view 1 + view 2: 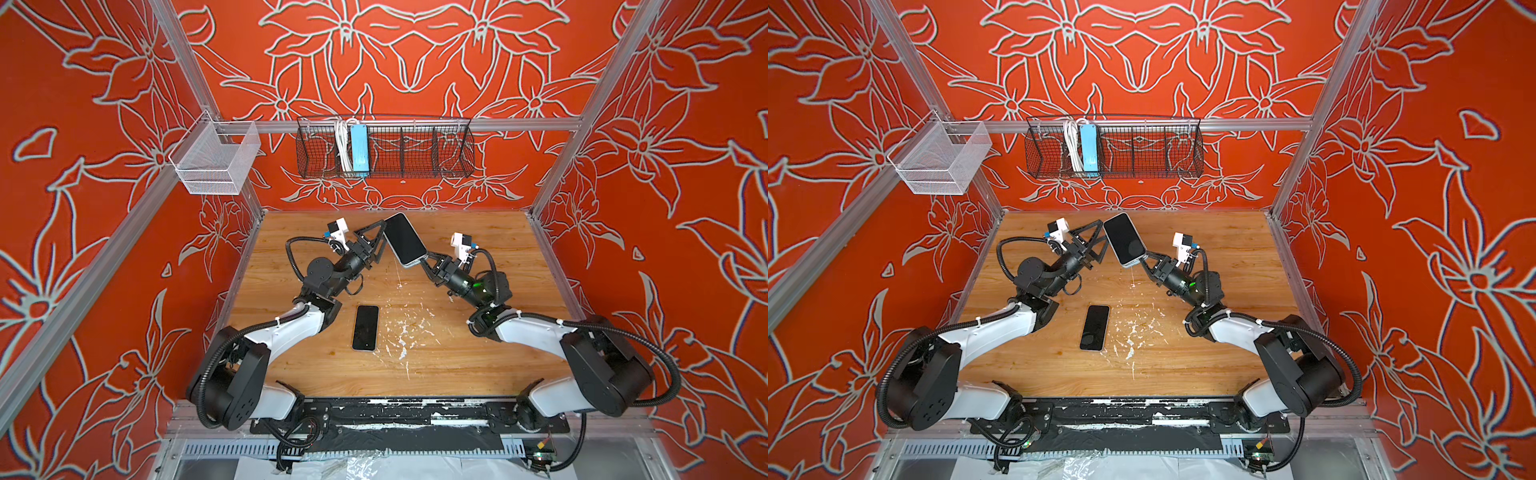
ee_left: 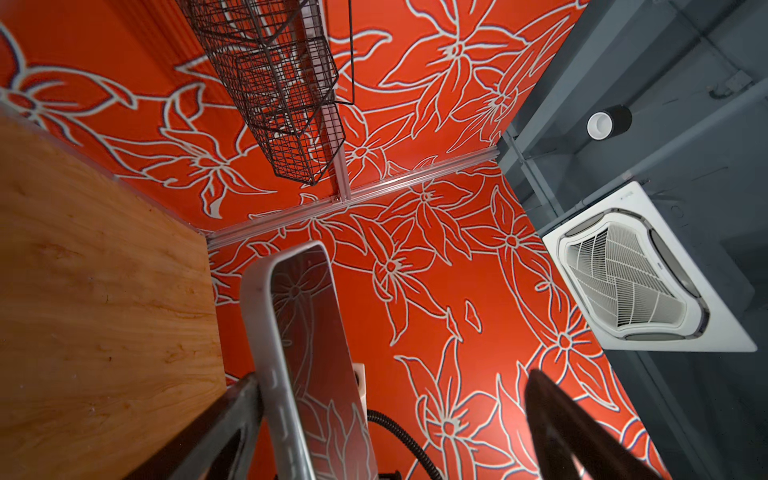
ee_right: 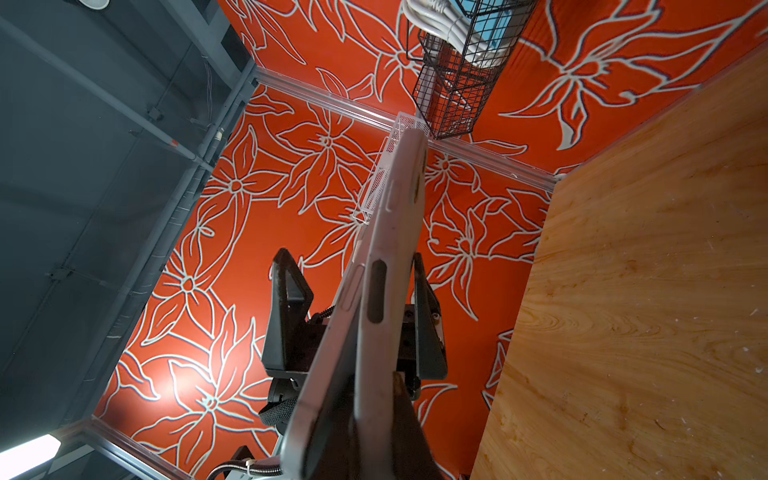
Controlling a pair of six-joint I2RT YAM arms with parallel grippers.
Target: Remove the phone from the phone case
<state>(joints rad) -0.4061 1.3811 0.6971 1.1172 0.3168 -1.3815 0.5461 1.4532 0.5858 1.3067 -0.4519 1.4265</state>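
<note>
No legible text, label, brand, number or sign appears in any view. A small mark on the corner of the ceiling air-conditioning panel point(image 2: 640, 274) is too small to read.

A phone point(image 1: 365, 327) lies on the table point(image 1: 478, 365), front of centre. Behind it a cased phone point(image 1: 404, 239) hangs above the table. Farther back, a wire basket point(image 1: 415, 158) sits on the back wall point(image 1: 415, 62).
</note>
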